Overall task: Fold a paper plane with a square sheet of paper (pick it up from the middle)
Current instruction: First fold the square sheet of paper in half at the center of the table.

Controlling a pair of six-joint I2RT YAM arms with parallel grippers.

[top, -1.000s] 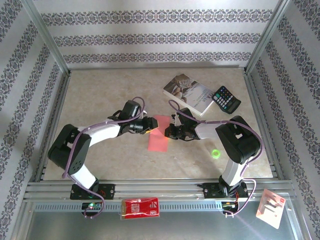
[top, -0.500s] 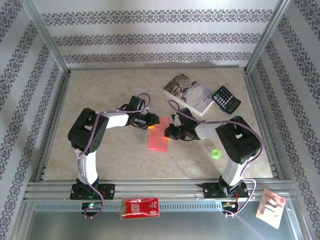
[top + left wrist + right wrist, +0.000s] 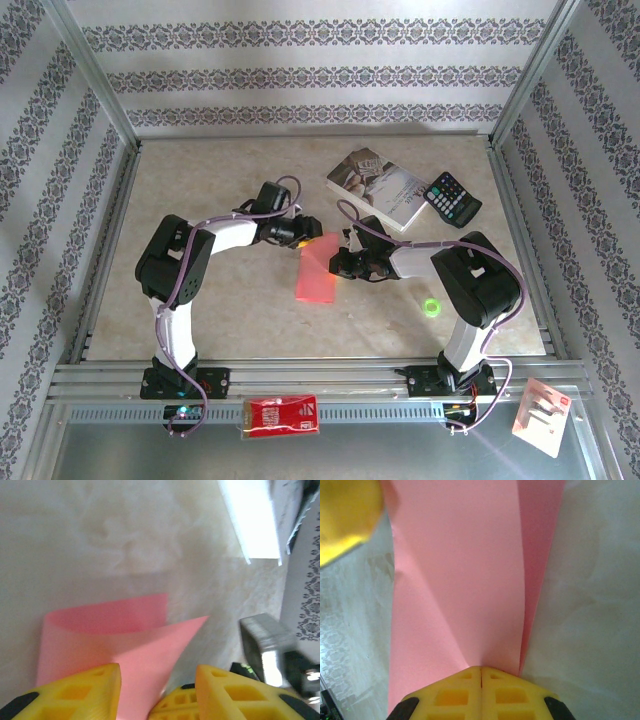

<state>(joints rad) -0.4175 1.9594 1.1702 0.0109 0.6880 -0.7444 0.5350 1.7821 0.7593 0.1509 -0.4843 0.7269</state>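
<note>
Step in hand, as judged: an early fold. The square sheet of paper (image 3: 316, 272) lies at the middle of the counter (image 3: 200, 180) as a narrow doubled strip between the two arms. No paper plane shape is formed yet.

Right gripper (image 3: 338, 263): jaws closed flush, pinching the strip's right edge, with pink layers fanning out from the seam in the right wrist view.

Left gripper (image 3: 305, 232): jaws apart at the strip's far end. In the left wrist view a loose flap of paper rises between them, and no pinch is evident.

Next move, as judged: close the left jaws on that flap and lay it down diagonally for the nose while the right grip anchors the strip. The risk is a skewed crease.

Writing: the cover print on the paperback book (image 3: 378, 185), the keys of the calculator (image 3: 452, 198) and the white print on the red packet (image 3: 282, 415) are all too small to read.
</note>
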